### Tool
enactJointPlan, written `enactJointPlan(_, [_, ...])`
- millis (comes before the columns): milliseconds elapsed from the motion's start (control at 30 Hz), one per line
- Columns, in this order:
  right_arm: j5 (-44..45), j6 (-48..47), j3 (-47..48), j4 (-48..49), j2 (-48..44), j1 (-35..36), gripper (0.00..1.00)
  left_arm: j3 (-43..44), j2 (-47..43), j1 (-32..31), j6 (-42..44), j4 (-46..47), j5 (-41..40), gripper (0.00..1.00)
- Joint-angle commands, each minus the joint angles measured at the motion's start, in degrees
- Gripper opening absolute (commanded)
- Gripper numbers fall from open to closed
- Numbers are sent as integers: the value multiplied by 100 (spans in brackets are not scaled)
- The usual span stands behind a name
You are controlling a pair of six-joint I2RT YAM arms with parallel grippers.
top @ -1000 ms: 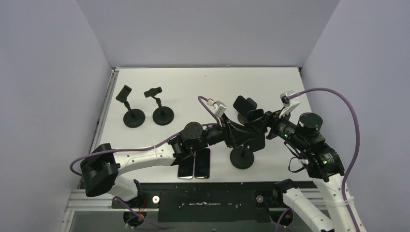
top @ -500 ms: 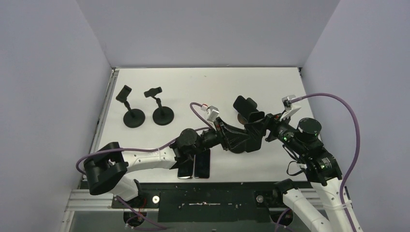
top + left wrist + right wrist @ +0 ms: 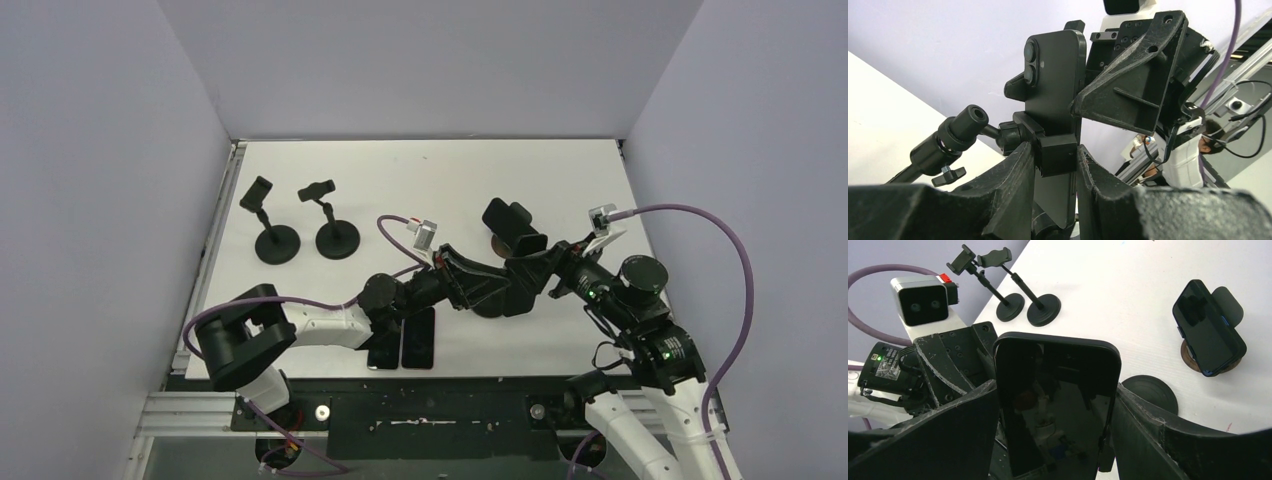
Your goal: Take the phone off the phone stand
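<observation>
A black phone stands in the clamp of a black phone stand, near the table's middle in the top view. My right gripper is shut on the phone, one finger on each long edge and the screen facing its camera. From the other side, my left gripper is shut on the stand's clamp behind the phone's back. In the top view the left gripper and the right gripper meet there. The stand's round base shows beside the right finger.
A second phone sits in a holder on a brown base just behind the grippers. Two empty stands are at the back left. Two phones lie flat near the front edge under the left arm.
My left gripper has closed onto the stand's clamp. Both arms have shifted a little, and the stand's base no longer shows apart from the grippers in the top view.
</observation>
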Motion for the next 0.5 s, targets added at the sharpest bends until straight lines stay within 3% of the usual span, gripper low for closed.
enactJointPlan(0, [-269, 139, -36, 712, -221, 9, 0, 15, 14, 72, -626, 1225, 276, 0])
enactJointPlan(200, [-422, 389, -164, 1094, -385, 13, 0, 26, 226, 96, -874, 1540, 404, 0])
enactJointPlan(467, [-703, 840, -128, 1586, -390, 5, 0, 63, 287, 129, -751, 1280, 515, 0])
